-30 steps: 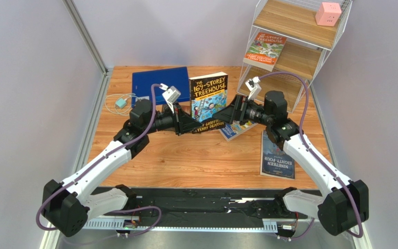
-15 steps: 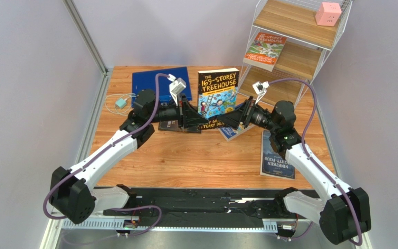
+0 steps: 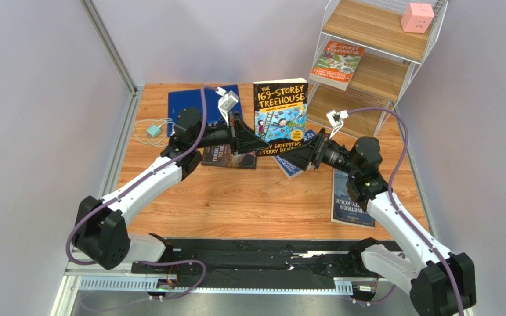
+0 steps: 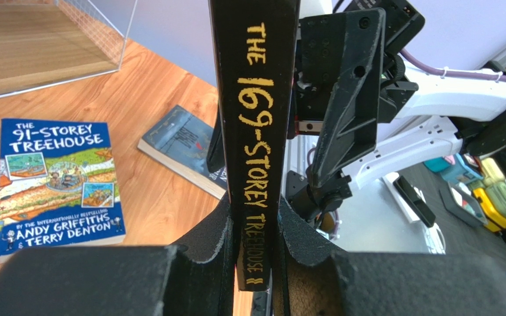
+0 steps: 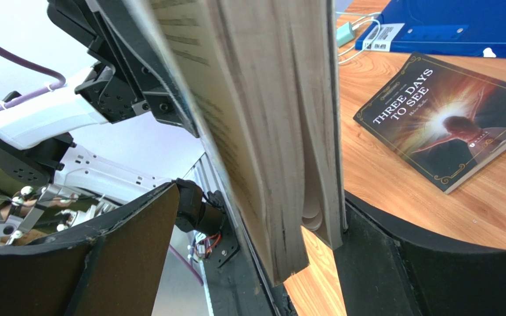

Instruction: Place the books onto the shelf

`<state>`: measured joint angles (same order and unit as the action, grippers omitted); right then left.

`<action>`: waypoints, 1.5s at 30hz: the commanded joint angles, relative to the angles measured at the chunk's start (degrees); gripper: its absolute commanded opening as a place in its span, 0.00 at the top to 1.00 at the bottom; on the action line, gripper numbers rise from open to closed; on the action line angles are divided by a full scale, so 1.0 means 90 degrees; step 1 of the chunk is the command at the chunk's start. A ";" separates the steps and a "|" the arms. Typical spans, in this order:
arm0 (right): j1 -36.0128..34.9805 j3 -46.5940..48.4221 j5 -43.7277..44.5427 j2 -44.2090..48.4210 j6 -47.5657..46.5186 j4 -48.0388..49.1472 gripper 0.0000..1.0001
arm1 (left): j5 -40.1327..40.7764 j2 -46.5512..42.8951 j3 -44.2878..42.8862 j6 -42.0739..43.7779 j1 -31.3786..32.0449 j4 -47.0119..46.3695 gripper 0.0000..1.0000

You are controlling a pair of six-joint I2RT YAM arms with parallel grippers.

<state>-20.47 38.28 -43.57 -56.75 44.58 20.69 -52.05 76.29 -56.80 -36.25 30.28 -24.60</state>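
On the wooden table (image 3: 249, 204) lie a blue binder (image 3: 189, 105), a small teal device (image 3: 153, 131), "Three Days to See" (image 5: 447, 118), a blue Treehouse paperback (image 4: 58, 181) and "Nineteen Eighty-Four" (image 3: 352, 201); the wire shelf (image 3: 384, 76) at its far right holds an orange paperback (image 3: 337, 62) and a pink cube (image 3: 417, 17)

The left arm (image 3: 140, 191) and the right arm (image 3: 399, 220) are built alike: smooth white shells are set between black joint housings, and each is ended by a bulky black shoulder block (image 3: 100, 240). A purple cable (image 3: 201, 122) is looped along the left arm and a second purple cable (image 3: 401, 135) along the right, the latter bound with a white cable tie (image 4: 444, 71). A small white camera module (image 3: 228, 101) is mounted at each wrist. The left fingers (image 4: 203, 260) are seen as matte black, rough-surfaced wedges. The right fingers (image 5: 133, 263) are likewise black, broad and flat, with paler worn edges. Small screws (image 5: 149, 105) are set in the black housings.
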 commanded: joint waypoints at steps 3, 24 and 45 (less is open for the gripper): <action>-0.0021 0.0375 0.0281 0.0319 -0.0060 -0.0344 0.38 | 0.0012 -0.0088 -0.0281 0.0063 -0.0025 -0.0471 1.00; 0.0272 0.1556 0.1521 0.0368 -0.0695 -0.2472 1.00 | 0.4591 -0.1444 -0.0370 0.1947 -0.0025 0.3836 0.30; 0.2216 0.2963 0.0114 -0.1184 0.0681 -0.2368 1.00 | 0.4690 -0.2266 0.0959 0.2026 -0.0025 0.4120 0.30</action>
<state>-0.32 61.14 -38.46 -67.20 48.14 -7.66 -10.52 57.49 -48.75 -19.20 30.20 12.93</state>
